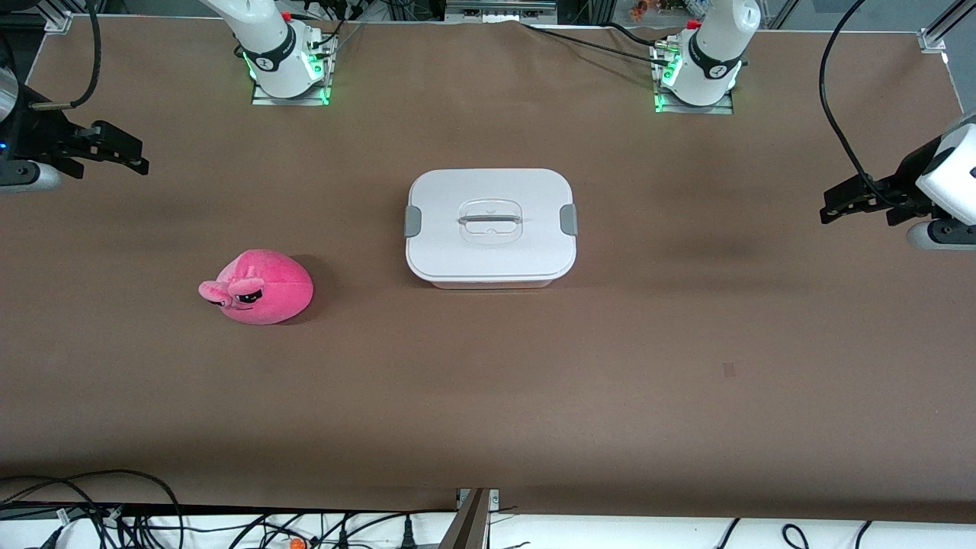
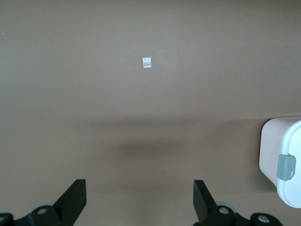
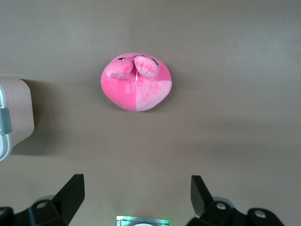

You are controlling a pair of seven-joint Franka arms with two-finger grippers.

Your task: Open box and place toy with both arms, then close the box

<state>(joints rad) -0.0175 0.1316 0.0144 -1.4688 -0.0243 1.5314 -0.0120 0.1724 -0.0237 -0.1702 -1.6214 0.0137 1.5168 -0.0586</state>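
Both claws spread wide over the bench ends, left gripper (image 1: 831,206) and right gripper (image 1: 137,156): each should take one grey clip squarely on the shut box (image 1: 490,226), toy (image 1: 259,287) waiting.

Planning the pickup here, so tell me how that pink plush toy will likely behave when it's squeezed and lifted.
The toy looks like soft stuffed plush, so it will probably squash between fingers rather than resist. It seems light for its bulk. Its rounded body may rock or roll if nudged, though the fuzzy fabric on the brown table should limit sliding.
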